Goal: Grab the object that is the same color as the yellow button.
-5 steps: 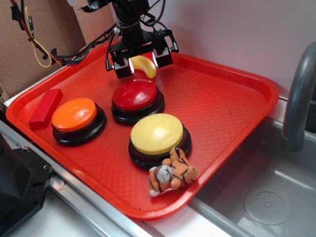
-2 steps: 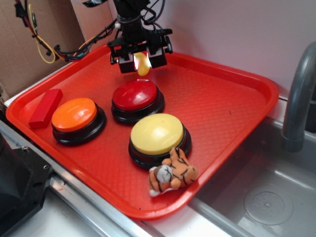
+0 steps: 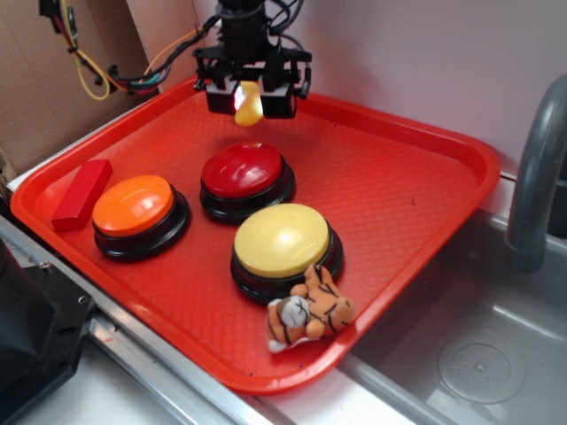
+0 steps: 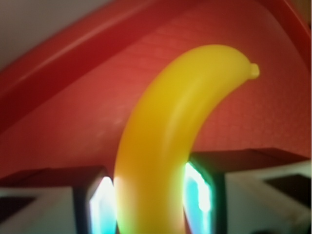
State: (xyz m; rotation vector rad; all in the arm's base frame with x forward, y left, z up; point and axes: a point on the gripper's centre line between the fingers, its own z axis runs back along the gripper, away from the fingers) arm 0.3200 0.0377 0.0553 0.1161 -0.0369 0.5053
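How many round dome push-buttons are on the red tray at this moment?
3. The orange dome button sits at the left, beside the red rectangular block. The red dome button is in the middle. The pale-yellow dome button is nearest, touching the striped plush tiger. None seems hidden.

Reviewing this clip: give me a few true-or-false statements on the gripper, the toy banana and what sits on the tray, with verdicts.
1. The gripper is shut on the small glossy yellow plastic banana. True.
2. The banana lies flat on the red plastic tray. False: it hangs in the gripper above the tray's far side.
3. The striped orange plush tiger leans against the pale-yellow dome button. True.
4. The red rectangular block sits right of the red dome button. False: it lies at the tray's left edge, beside the orange dome button.
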